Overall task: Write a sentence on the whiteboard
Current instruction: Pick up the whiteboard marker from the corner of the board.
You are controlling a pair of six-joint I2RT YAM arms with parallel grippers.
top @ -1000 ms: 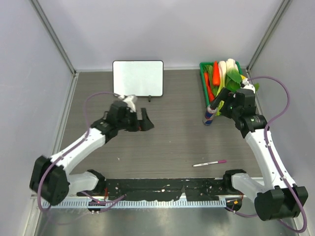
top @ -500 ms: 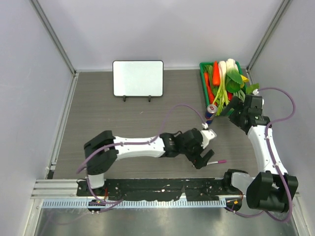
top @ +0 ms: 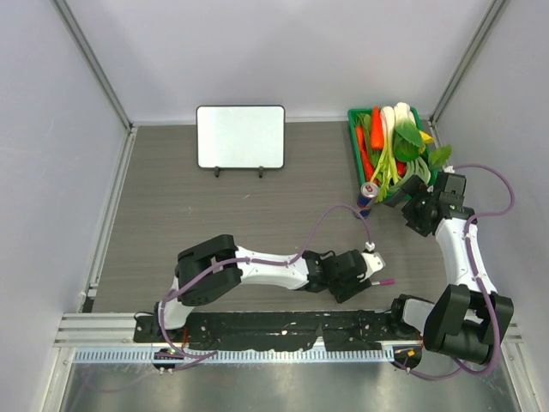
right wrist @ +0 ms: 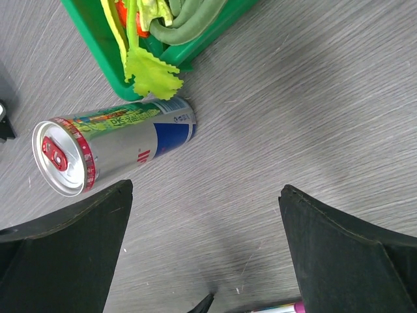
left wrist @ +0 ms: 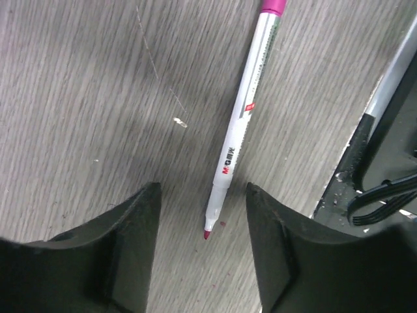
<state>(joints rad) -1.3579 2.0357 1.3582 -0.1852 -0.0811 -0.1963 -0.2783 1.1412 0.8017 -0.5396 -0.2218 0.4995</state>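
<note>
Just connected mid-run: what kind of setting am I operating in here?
Probably a lab test booth: plain grey walls on metal posts enclose the table, and the items look like staged props, a whiteboard, a crate of vegetables, a drink can and a marker.

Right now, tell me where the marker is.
In the top view the marker lies on the table, near-right, its uncapped tip between the fingers of the open left gripper.

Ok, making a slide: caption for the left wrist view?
Left arm's open fingers flank the bare tip of a pink marker lying on the grey table.
</note>
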